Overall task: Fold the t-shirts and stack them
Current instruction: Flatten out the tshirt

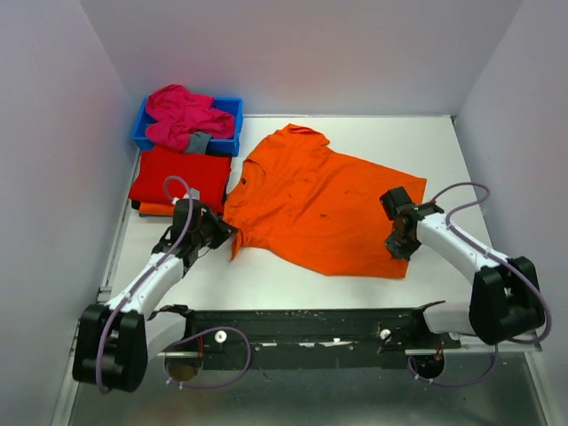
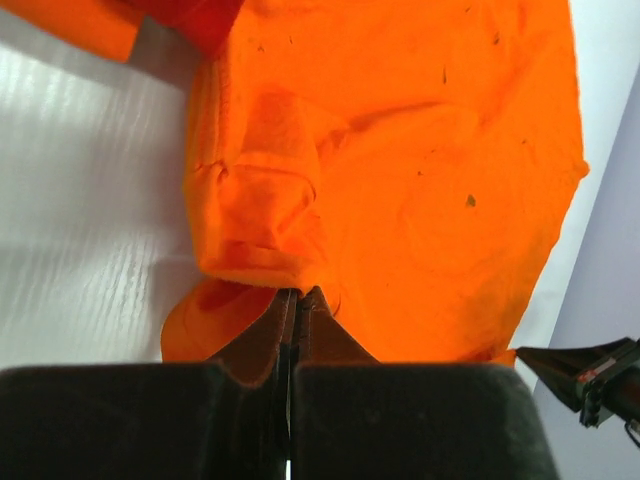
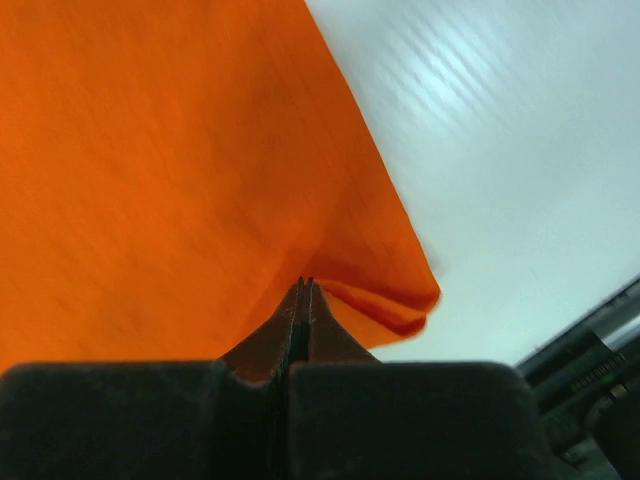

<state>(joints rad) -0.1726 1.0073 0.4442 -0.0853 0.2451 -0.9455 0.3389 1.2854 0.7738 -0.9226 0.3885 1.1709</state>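
A bright orange t-shirt [image 1: 315, 200] lies spread across the middle of the white table. My left gripper [image 1: 229, 232] is shut on its near left corner, by a sleeve; the pinch shows in the left wrist view [image 2: 298, 292]. My right gripper [image 1: 397, 241] is shut on its near right hem corner, seen in the right wrist view [image 3: 305, 283]. A folded red t-shirt [image 1: 180, 176] lies at the left on a folded orange one [image 1: 153, 209]. A magenta-pink t-shirt [image 1: 182, 114] is heaped in the blue bin [image 1: 232, 111].
The blue bin stands at the back left with a small grey cloth piece [image 1: 199, 141] on its front rim. White walls enclose the table on three sides. A black rail [image 1: 302, 324] with the arm bases runs along the near edge.
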